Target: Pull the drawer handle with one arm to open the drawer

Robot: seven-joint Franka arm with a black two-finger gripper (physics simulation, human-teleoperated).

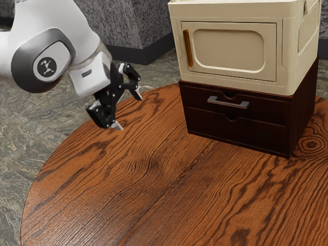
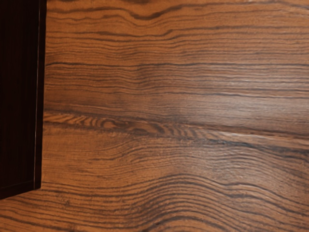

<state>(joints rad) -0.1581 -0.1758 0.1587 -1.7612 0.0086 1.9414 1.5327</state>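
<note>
My gripper (image 1: 130, 110) hangs over the table's far-left edge in the exterior view, its two fingers spread wide with nothing between them. To its right, well apart from it, stands a dark brown drawer unit (image 1: 205, 120) with two drawers, both flush in the front. A grey metal handle (image 1: 228, 102) is fixed across the upper drawer (image 1: 266, 105). In the wrist view, part of the dark drawer unit (image 2: 18, 96) lies along one side.
A cream cabinet (image 1: 230, 77) with an orange-brown door handle (image 1: 188, 48) rests on top of the drawer unit. The round wooden table (image 1: 148, 179) extends in front of the unit, and its wood grain (image 2: 169, 96) shows in the wrist view.
</note>
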